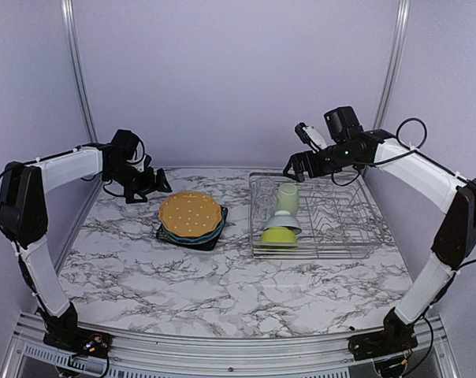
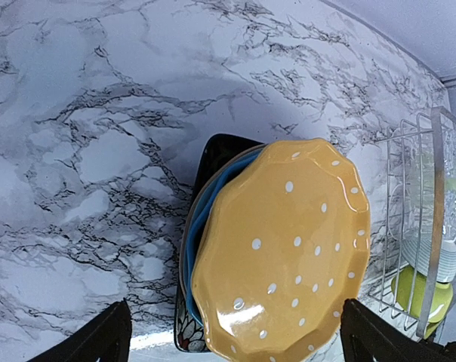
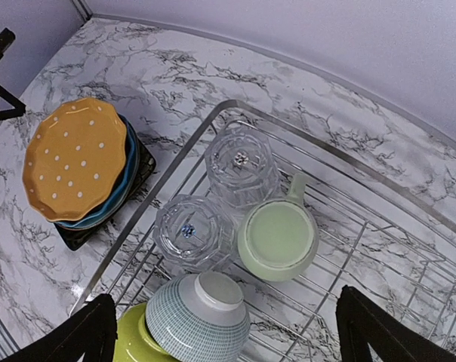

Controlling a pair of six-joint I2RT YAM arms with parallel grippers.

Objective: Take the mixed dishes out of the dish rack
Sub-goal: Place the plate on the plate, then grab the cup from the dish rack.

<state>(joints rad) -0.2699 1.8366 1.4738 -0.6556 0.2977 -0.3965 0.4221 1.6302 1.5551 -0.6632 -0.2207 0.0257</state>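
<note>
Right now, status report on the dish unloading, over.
Left gripper open, by orange dotted plate. Right gripper open, over dish rack. Glasses, mug, bowls in rack. Nothing blocking.

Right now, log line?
table: orange dotted plate on blue plate on dark square plate | dish rack: two clear glasses, pale green mug, small white bowl, lime green bowl | both jaws open

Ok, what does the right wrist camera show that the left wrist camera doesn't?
Only the right wrist plainly shows two clear glasses and the pale green mug in the dish rack. Only the left wrist shows the patterned corner of the dark square plate. Both show the orange dotted plate topping the blue plate, and the lime green bowl under the small white bowl.
</note>
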